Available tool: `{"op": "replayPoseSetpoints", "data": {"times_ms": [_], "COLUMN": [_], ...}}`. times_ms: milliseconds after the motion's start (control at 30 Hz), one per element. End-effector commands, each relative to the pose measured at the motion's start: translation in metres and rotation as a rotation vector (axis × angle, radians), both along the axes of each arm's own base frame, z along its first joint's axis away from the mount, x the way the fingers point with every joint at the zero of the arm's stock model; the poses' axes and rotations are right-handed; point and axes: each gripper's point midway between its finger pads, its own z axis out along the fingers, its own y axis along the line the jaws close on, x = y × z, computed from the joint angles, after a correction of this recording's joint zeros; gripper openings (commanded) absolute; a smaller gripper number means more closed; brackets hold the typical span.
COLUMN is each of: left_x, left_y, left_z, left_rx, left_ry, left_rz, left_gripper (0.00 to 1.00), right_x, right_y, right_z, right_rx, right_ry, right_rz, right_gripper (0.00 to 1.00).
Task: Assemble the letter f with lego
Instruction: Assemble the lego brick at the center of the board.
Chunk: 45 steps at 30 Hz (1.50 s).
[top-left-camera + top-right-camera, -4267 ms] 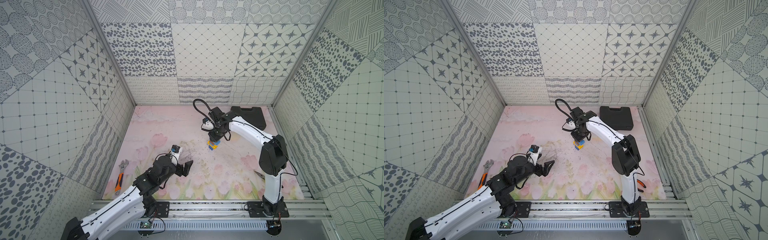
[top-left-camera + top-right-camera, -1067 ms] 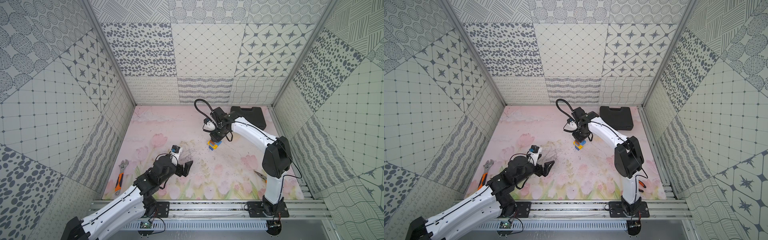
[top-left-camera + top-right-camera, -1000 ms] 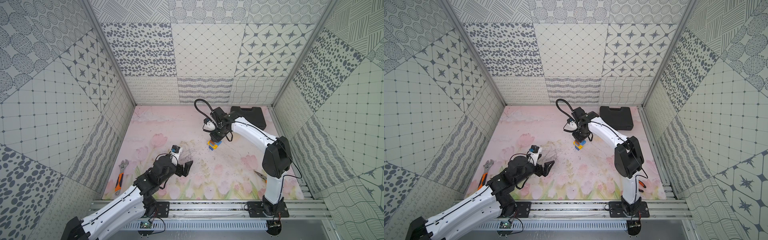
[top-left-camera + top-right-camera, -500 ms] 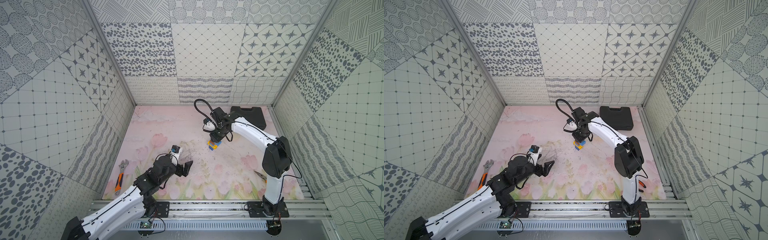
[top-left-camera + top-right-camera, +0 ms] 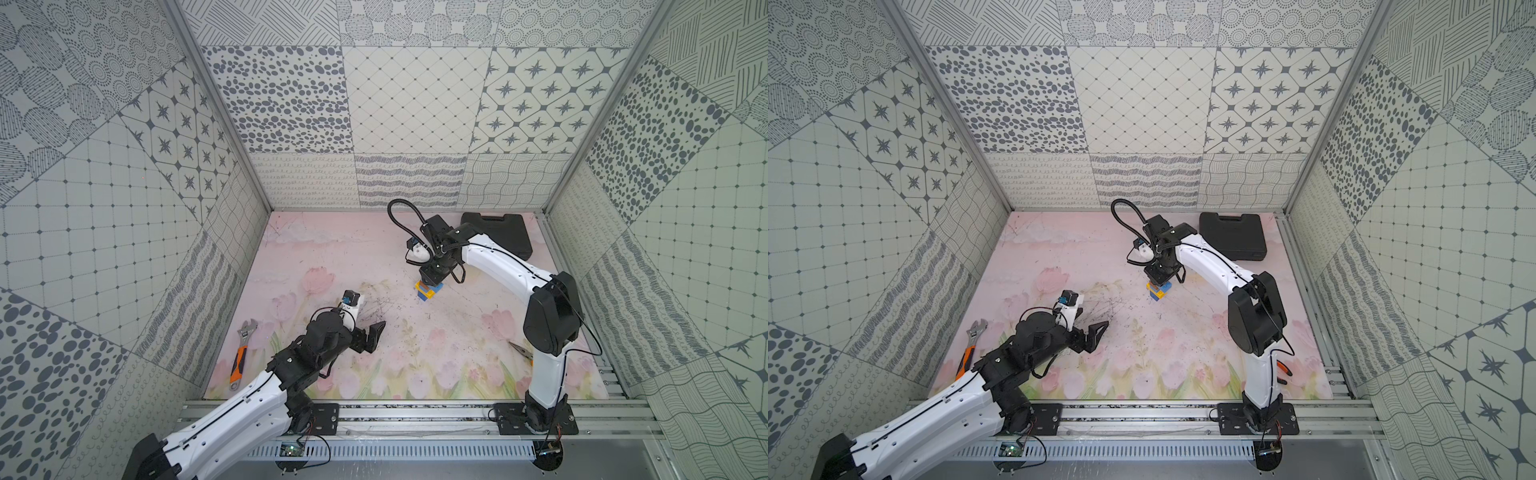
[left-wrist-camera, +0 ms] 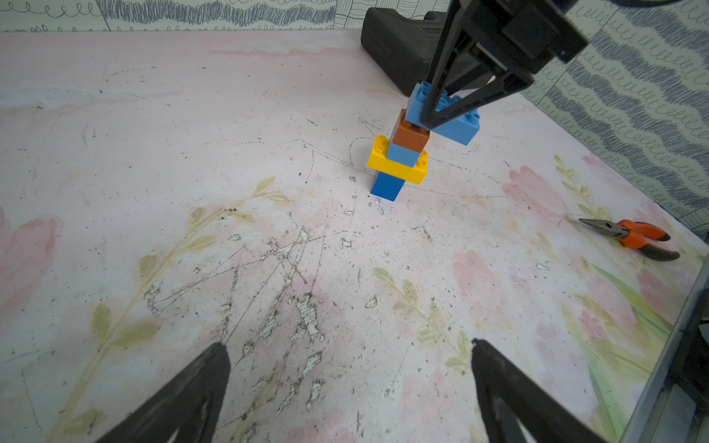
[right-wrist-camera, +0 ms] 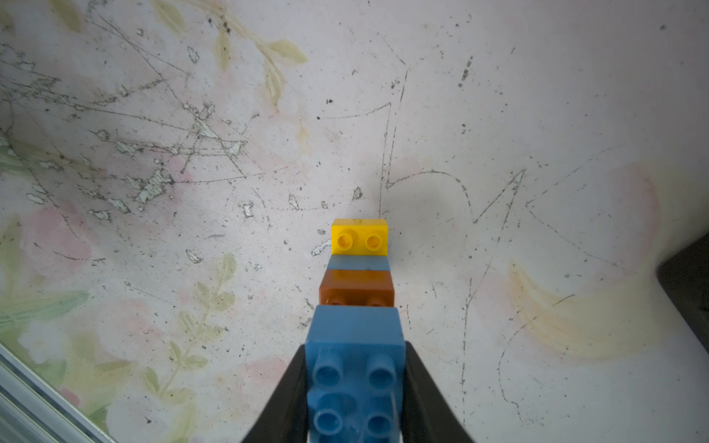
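We cap the letter f (image 5: 426,291): last brick in hand.
Right end effector (image 7: 355,368) clamps the long blue brick (image 6: 456,128) onto the brown brick (image 6: 408,134); the letter f stands on the worktop (image 6: 153,172) right of centre, toward the far side. Left end effector (image 5: 368,337) hangs wide open, empty, near left. Seating unconfirmed; next, we judge: press straight down, release gently.

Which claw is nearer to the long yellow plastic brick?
Right. The right claw grips the long blue plastic brick stacked above the long yellow plastic brick; the left claw hangs open, far off.
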Motion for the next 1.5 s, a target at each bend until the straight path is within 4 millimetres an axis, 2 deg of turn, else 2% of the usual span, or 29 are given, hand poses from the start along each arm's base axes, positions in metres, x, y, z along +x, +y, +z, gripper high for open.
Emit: {"op": "replayPoseSetpoints", "data": {"times_ms": [0,500,967,1467], "left_x": [0.004,0.004,0.003,0.004], "left_y": [-0.004,-0.003,-0.003,-0.003], "left_z": [0.011,0.011,0.011,0.012], "left_rx": [-0.027,-0.027,-0.03,-0.032], "left_ry": [-0.047,-0.047,-0.046,-0.049], "left_rz": [-0.007,-0.006,-0.008,-0.005], "left_gripper": [0.99,0.99,0.99,0.99], "right_x": [-0.001,-0.01,-0.022,-0.013], "right_y": [0.001,-0.002,-0.007,-0.009], "right_z": [-0.011,-0.026,-0.019,-0.027], "right_rx": [-0.008,-0.048,-0.081,-0.137], "right_ry": [0.031,0.104,0.181,0.178], "right_rz": [0.014,0.028,0.038,-0.032], "right_gripper": [0.36,0.37,0.37,0.36]}}
